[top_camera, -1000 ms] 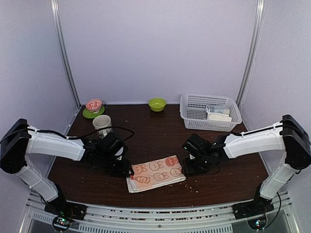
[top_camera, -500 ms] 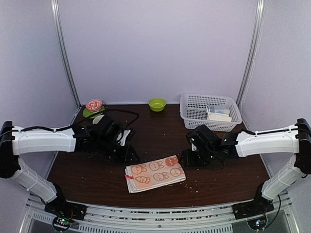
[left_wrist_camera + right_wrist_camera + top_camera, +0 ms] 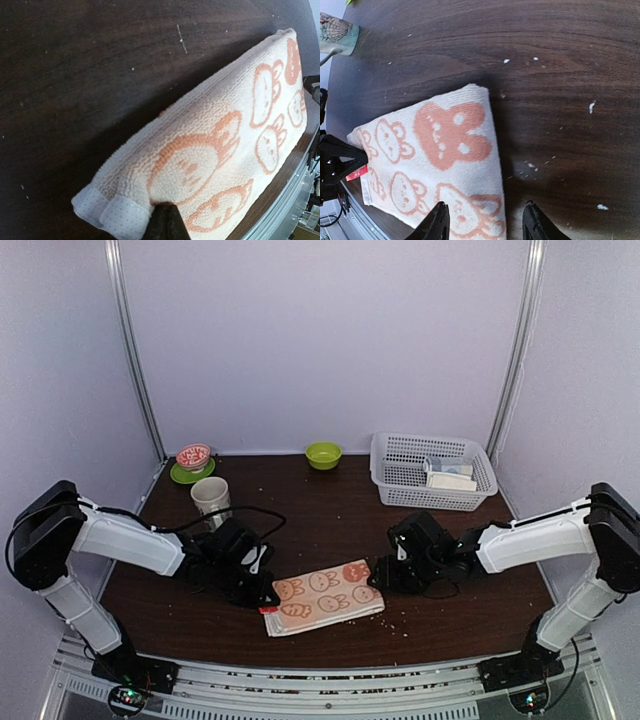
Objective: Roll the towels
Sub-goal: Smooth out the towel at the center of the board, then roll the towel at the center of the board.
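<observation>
A folded white towel printed with orange rabbits lies flat near the table's front edge. The left wrist view shows its layered hem close up, towel. My left gripper is at its left edge. There the closed tips of the left gripper rest against the cloth. My right gripper hangs low at the towel's right end. In the right wrist view the right gripper is open, one finger over the towel and the other over bare wood.
A white basket holding folded cloths stands at the back right. A green bowl sits at the back centre. At the back left are a cup and a red-patterned bowl on a green saucer. Crumbs dot the dark table.
My left gripper swung out toward the cup, came back to the towel's left edge and shut there. My right gripper stayed at the towel's right end, and its jaws narrowed a little.
</observation>
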Available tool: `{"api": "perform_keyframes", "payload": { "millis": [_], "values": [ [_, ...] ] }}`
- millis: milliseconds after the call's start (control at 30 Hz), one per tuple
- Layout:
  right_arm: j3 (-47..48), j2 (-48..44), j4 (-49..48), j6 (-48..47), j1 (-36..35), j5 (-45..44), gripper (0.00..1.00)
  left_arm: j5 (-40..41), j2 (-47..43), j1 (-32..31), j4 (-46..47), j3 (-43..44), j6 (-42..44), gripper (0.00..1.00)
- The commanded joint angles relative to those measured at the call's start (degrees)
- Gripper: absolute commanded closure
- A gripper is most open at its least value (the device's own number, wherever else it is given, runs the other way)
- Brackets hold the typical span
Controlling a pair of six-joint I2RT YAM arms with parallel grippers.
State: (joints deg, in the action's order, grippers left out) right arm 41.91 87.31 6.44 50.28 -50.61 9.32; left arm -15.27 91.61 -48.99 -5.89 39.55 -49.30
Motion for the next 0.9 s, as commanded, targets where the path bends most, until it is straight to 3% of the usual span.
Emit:
{"api": "perform_keyframes", "payload": {
  "millis": [0,233,367,467,533,600,867],
  "values": [
    [-2.1,2.2,-6.6,1.6,2.7,6.9,0.5,1.1,2.9,0.0,2.2,-2.5,-0.6,1.0],
    [-5.0,5.8,-8.7,4.0,3.9,10.3,0.58,1.6,3.3,0.1,1.8,-2.7,0.2,1.0],
    [-7.9,7.1,-13.2,6.3,4.7,11.5,0.74,1.0,4.1,0.1,1.9,-2.5,0.4,1.0],
    [-8.1,5.9,-11.4,5.3,5.1,9.6,0.88,0.7,4.4,0.0,1.9,-2.3,0.7,1.0],
    [-6.7,3.5,-5.6,2.5,5.1,5.3,0.98,0.5,4.5,0.0,1.9,-2.0,1.1,1.0],
    [-4.1,0.9,1.8,-0.9,5.1,0.1,1.0,0.2,4.8,0.0,2.0,-1.5,1.4,1.0],
    [8.8,-0.5,25.7,-9.7,1.9,-15.9,1.0,-2.6,9.3,-1.4,4.6,2.9,2.1,1.0]
  ]
}}
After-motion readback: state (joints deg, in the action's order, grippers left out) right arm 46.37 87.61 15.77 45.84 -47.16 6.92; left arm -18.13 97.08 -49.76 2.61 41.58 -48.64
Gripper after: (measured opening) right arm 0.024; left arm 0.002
